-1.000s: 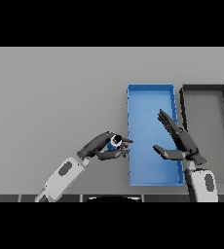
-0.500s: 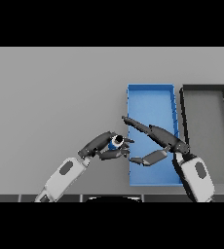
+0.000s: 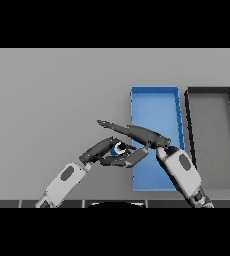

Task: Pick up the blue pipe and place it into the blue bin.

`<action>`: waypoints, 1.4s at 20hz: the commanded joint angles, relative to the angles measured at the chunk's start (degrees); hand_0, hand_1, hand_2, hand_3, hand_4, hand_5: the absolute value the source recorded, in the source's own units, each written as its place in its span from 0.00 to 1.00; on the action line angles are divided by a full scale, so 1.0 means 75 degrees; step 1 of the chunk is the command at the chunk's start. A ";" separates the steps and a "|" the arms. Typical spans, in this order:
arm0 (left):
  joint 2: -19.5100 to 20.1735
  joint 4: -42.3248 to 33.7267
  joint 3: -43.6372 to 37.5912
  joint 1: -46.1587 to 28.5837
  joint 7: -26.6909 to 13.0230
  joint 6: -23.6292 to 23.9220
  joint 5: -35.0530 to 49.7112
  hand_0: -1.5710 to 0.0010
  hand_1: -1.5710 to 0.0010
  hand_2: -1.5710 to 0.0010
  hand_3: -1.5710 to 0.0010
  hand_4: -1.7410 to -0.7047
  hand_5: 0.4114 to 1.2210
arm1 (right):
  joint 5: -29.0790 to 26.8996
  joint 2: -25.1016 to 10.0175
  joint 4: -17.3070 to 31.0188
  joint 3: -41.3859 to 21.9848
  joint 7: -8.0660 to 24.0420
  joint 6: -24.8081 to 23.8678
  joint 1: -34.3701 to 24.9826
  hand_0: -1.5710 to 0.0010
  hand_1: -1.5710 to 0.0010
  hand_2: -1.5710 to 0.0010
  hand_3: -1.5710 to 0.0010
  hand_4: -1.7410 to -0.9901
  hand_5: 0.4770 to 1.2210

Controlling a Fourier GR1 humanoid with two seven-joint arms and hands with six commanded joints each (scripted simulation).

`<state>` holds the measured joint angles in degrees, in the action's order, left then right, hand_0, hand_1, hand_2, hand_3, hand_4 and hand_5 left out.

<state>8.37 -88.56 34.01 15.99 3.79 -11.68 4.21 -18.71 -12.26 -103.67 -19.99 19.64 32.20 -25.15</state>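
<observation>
Swung leftward off the blue bin [image 3: 154,107], the right hand [image 3: 137,134] stretches straight fingers just over the blue pipe [image 3: 119,148], which sits clamped in the left hand's [image 3: 103,152] curled fingers, bin to their right.

Grey table [image 3: 52,95]; dark grey bin [image 3: 214,137] at right, short side toward viewer.

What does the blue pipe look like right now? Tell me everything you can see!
Only a little of the blue pipe shows: a small blue piece with a pale round end facing up. It sits left of the blue bin, not in it yet. The left hand curls round it, hiding most of it. The right hand reaches over with straight fingers close beside it; whether they touch it is unclear.
</observation>
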 commanded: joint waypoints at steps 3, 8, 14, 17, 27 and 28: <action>0.0082 -0.0056 -0.0098 0.0084 -0.0041 -0.0027 0.0000 0.11 0.16 0.16 0.18 0.00 1.00 | -0.0131 0.0212 0.0357 -0.0039 0.0104 0.0139 -0.0511 0.88 0.86 0.85 0.90 0.59 0.04; 0.0184 -0.0163 -0.0001 0.0150 -0.0953 -0.0050 -0.0543 0.40 0.44 0.45 0.50 0.16 1.00 | -0.0436 0.0383 0.0632 -0.0268 -0.0086 0.0534 -0.0683 0.35 0.36 0.34 0.45 0.28 0.17; -0.0286 -0.0009 -0.0312 0.0050 -0.0244 -0.0073 0.0034 0.11 0.12 0.17 0.13 0.04 1.00 | -0.0382 0.0485 0.0688 -0.0457 -0.0421 0.0435 -0.0572 0.09 0.09 0.09 0.13 0.40 0.73; -0.0221 -0.0067 -0.0350 0.0053 -0.0410 -0.0112 0.0073 0.05 0.06 0.11 0.07 0.02 1.00 | -0.0007 0.0412 0.0703 -0.0513 -0.0721 0.0537 -0.0663 0.05 0.05 0.05 0.07 0.37 0.86; 0.0407 -0.0110 -0.0100 0.0196 0.0331 -0.0557 -0.0992 0.81 0.82 0.84 0.82 0.68 0.75 | -0.0260 0.0901 0.0528 -0.0188 -0.0063 0.0707 -0.0448 0.01 0.01 0.00 0.01 0.33 0.99; 0.0408 -0.0101 -0.0084 0.0186 0.0086 -0.0504 -0.1055 0.85 0.86 0.87 0.86 0.72 0.64 | -0.0296 0.0964 0.0481 -0.0129 -0.0213 0.0724 -0.0481 0.00 0.00 0.00 0.01 0.33 0.99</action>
<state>11.43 -89.31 33.38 17.38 4.29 -15.46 -3.73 -20.94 -5.02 -100.07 -20.95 17.80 37.72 -28.78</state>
